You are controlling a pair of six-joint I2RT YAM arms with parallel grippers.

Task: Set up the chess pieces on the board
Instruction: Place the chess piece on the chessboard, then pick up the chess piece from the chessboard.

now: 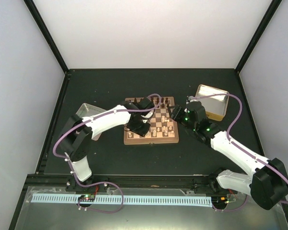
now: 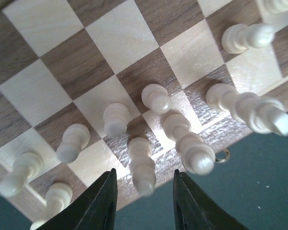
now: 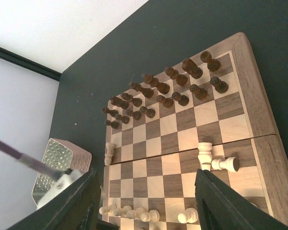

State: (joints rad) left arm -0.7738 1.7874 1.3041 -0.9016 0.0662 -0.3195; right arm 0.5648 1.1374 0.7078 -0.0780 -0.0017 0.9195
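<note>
The board (image 1: 153,140) lies mid-table. In the left wrist view, several cream chess pieces (image 2: 116,120) stand in two rows on the board (image 2: 62,62) near its edge. My left gripper (image 2: 144,194) is open, its fingers either side of one upright cream piece (image 2: 143,167) without touching it. It hovers over the board's near left part (image 1: 136,129). My right gripper (image 3: 149,206) is open and empty above the board's right edge (image 1: 174,114). Its view shows dark pieces (image 3: 168,88) at the far end, a cream row (image 3: 134,212) at the near end, and cream pieces lying down (image 3: 205,154).
A metal tray (image 1: 88,111) sits left of the board and another tray (image 1: 212,99) at the back right. The left tray also shows in the right wrist view (image 3: 57,165). Black frame posts stand at the table's back corners.
</note>
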